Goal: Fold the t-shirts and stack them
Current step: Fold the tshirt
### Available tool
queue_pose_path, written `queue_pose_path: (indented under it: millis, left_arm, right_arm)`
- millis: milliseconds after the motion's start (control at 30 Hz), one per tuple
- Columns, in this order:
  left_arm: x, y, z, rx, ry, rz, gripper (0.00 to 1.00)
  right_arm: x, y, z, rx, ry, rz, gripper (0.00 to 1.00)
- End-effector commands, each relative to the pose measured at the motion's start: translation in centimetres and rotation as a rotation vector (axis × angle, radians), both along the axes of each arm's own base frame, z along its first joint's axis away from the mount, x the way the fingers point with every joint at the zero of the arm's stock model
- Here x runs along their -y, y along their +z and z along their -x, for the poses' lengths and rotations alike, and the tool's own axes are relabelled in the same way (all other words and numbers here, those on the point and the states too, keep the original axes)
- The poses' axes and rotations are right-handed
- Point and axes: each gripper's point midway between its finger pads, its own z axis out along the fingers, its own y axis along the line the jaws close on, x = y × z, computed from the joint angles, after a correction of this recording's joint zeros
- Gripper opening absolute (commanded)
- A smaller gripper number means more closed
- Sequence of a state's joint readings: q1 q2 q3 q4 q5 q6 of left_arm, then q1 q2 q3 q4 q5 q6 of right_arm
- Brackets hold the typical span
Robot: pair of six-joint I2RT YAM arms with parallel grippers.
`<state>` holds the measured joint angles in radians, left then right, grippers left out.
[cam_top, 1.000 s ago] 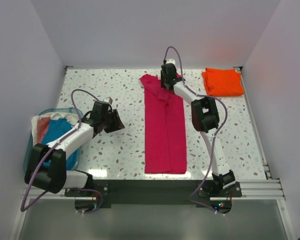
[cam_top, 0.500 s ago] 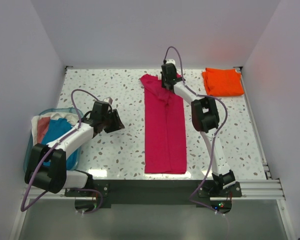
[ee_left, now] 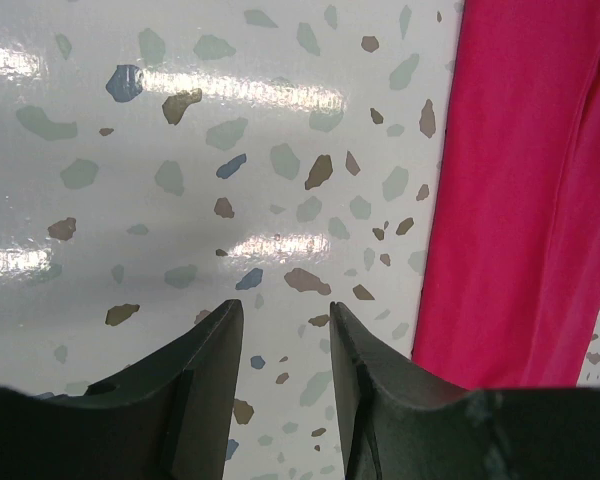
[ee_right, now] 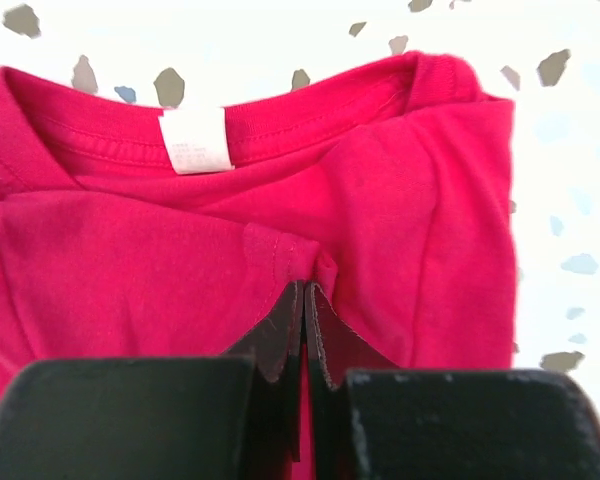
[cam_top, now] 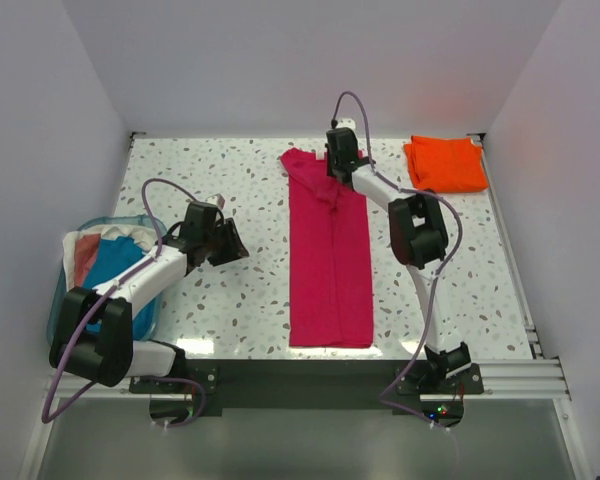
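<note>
The magenta-pink t-shirt (cam_top: 328, 262) lies as a long narrow strip down the middle of the table, collar at the far end. My right gripper (cam_top: 332, 178) is over its far end and shut on a fold of the cloth just below the collar; the right wrist view shows the pink shirt (ee_right: 180, 250) pinched between the closed fingers (ee_right: 305, 300), with the white label (ee_right: 194, 140) above. The orange t-shirt (cam_top: 445, 163) sits folded at the far right. My left gripper (cam_top: 230, 243) is open and empty over bare table, left of the pink shirt (ee_left: 525, 190).
A blue basket (cam_top: 65, 300) holding blue and white cloth stands at the left edge, beside the left arm. The speckled tabletop (cam_top: 210, 180) is walled by white panels on three sides.
The right arm has shifted slightly right at the shirt's far end. The left arm and both shirts look unchanged.
</note>
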<state>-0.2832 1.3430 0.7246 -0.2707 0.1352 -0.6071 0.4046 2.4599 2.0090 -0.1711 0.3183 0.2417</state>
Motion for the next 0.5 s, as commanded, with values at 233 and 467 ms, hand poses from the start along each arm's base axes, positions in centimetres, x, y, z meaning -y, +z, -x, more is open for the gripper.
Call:
queue_pose_path:
  millis: [233, 467]
  left_arm:
    - [0.2, 0.8, -0.7, 0.047, -0.025, 0.010, 0.44]
    - [0.1, 0.8, -0.7, 0.050, -0.027, 0.007, 0.44]
  right_arm:
    - [1.9, 11.3, -0.4, 0.241, -0.080, -0.026, 0.00]
    - [3.8, 10.9, 1.1, 0.236, -0.158, 0.007, 0.00]
